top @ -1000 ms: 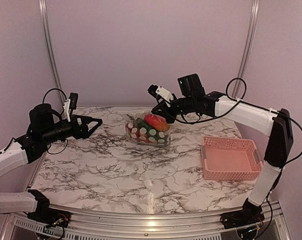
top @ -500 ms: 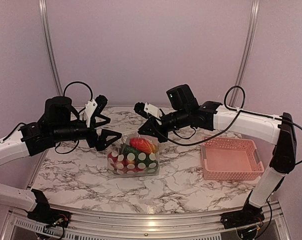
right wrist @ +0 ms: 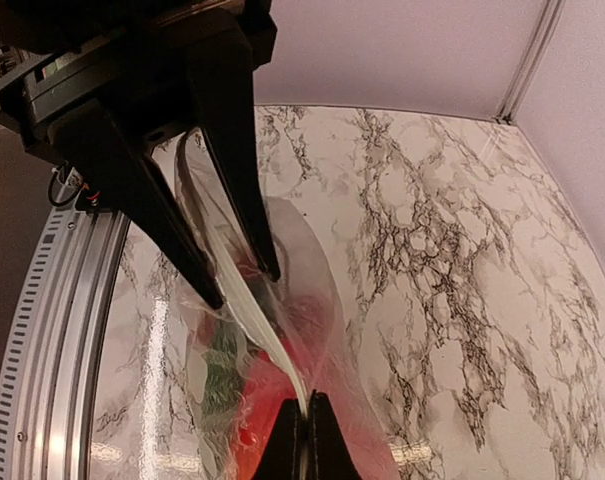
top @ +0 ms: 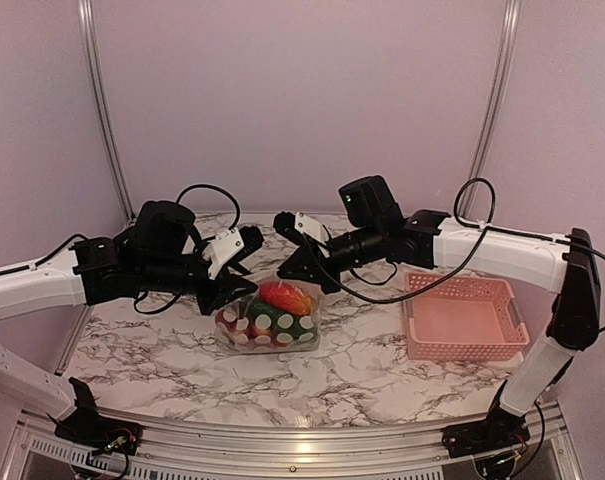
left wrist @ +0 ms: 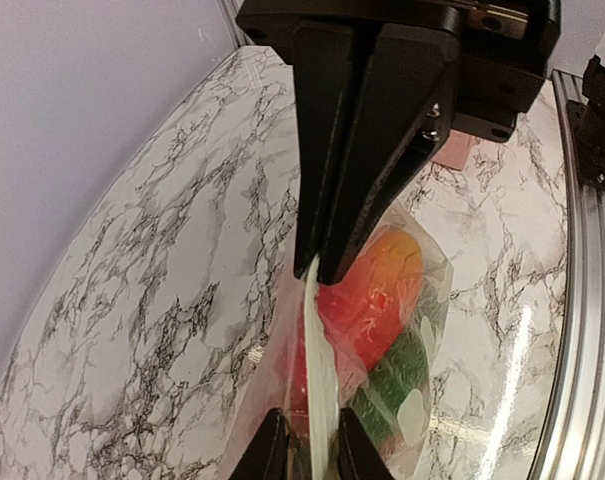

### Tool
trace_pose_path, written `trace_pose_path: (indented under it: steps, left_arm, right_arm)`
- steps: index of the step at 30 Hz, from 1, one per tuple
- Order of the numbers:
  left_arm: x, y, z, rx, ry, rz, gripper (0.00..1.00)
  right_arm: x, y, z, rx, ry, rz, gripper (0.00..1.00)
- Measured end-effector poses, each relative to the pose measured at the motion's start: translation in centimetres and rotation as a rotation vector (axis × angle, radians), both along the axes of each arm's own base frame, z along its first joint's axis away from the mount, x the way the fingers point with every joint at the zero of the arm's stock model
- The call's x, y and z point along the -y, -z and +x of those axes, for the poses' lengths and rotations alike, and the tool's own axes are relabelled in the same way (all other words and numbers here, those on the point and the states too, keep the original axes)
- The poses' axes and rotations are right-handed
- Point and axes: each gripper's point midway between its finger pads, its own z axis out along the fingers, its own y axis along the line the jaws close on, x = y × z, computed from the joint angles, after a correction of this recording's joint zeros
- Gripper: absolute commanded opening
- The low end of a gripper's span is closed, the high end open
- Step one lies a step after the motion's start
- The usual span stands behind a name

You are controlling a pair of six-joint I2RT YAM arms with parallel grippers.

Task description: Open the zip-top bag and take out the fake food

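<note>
Reaching in from the left, forearm nearly level: left claw [top: 248, 289], fingers a little apart astride the zip strip of the zip-top bag [top: 267, 332], with no pinch to be seen. Meeting it almost tip to tip from the right, elbow high and wrist angled down: right claw [top: 282, 276], fingers together, clamped on that same strip. Bag upright near the middle of the tabletop [top: 382, 375], top edge held up between the two claws; fake food [top: 285, 297] inside — red, orange and green pieces. Pink basket [top: 462, 350] well apart to the right, near the tabletop's right edge. Open marble in front of the bag and to its left.
</note>
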Motion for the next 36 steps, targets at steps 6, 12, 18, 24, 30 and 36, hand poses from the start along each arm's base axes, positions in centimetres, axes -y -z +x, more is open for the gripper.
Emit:
trace_pose_path:
  steps: [6, 12, 18, 24, 30, 36]
  left_arm:
    - [-0.3, 0.2, 1.1, 0.022, -0.047, 0.04, 0.0]
    - [-1.3, 0.2, 0.8, 0.048, -0.067, 0.016, 0.0]
    - [-2.0, 0.4, 0.1, 0.062, -0.066, -0.019, 0.0]
    - [-1.8, 0.6, -0.2, 0.067, -0.05, -0.049, 0.0]
    - [-1.8, 0.3, -0.5, 0.067, -0.031, -0.07, 0.0]
    - [-1.7, 0.4, -0.7, 0.062, -0.019, -0.081, 0.0]
  right_arm:
    - [0.1, 0.1, -0.1, -0.008, 0.003, 0.015, 0.32]
    - [1.6, -1.4, -0.7, 0.014, 0.036, 0.075, 0.59]
    - [5.5, -3.4, -0.8, 0.052, 0.111, 0.172, 0.61]
    - [8.6, -1.6, -1.2, 0.026, 0.184, 0.214, 0.61]
    - [8.6, 0.1, -2.1, -0.015, 0.168, 0.229, 0.6]
    - [7.0, 1.1, -2.9, -0.021, 0.118, 0.237, 0.44]
